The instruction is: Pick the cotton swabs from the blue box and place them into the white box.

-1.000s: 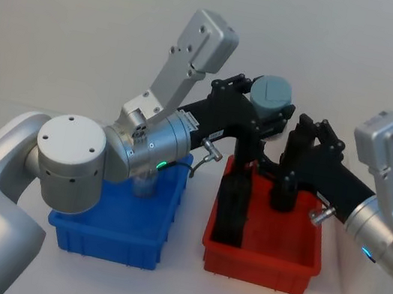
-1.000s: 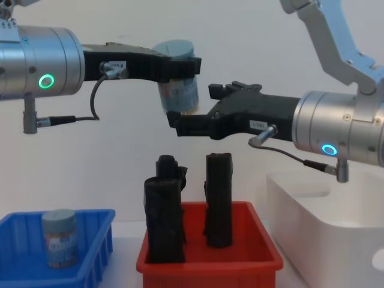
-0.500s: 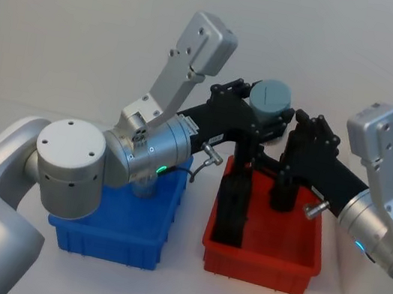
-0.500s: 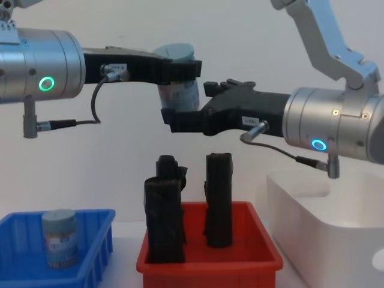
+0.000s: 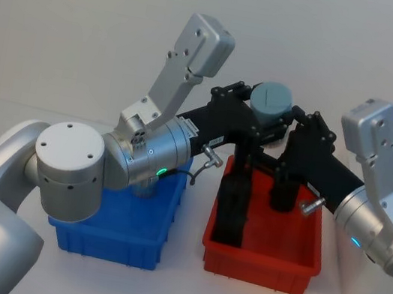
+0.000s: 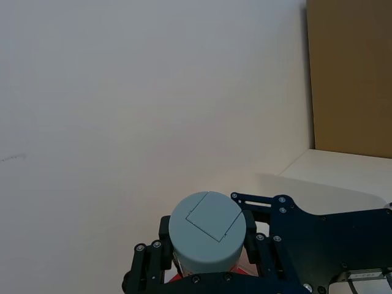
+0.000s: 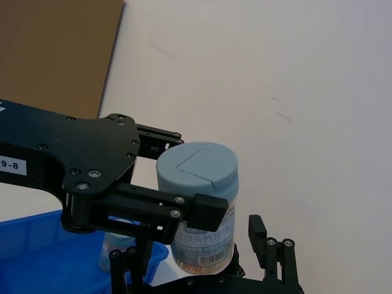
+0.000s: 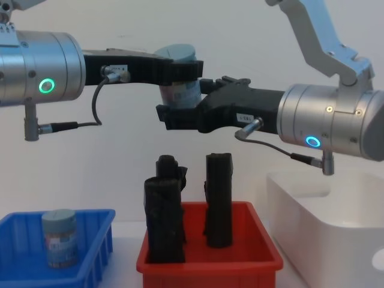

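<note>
A cotton swabs tub [image 8: 180, 90] with a grey-blue lid hangs in the air above the red bin, and my left gripper [image 8: 183, 69] is shut on its upper part. The right wrist view shows that same tub [image 7: 199, 196] and the left gripper [image 7: 184, 208] clamped on it. My right gripper [image 8: 177, 117] comes in from the right and stands open, its fingers [image 7: 269, 257] on either side of the tub's lower part. A second tub [image 8: 59, 237] stands upright in the blue box [image 8: 96, 219]. The white box [image 8: 336, 204] stands at the right.
A red bin [image 8: 258, 252] sits between the blue and white boxes, holding three upright black rolls [image 8: 219, 201] directly under both grippers. Behind everything is a pale wall. A brown board [image 6: 349, 73] leans in the background.
My right gripper has moved left toward the held tub and now straddles its lower part. The left gripper and its tub have hardly moved.
</note>
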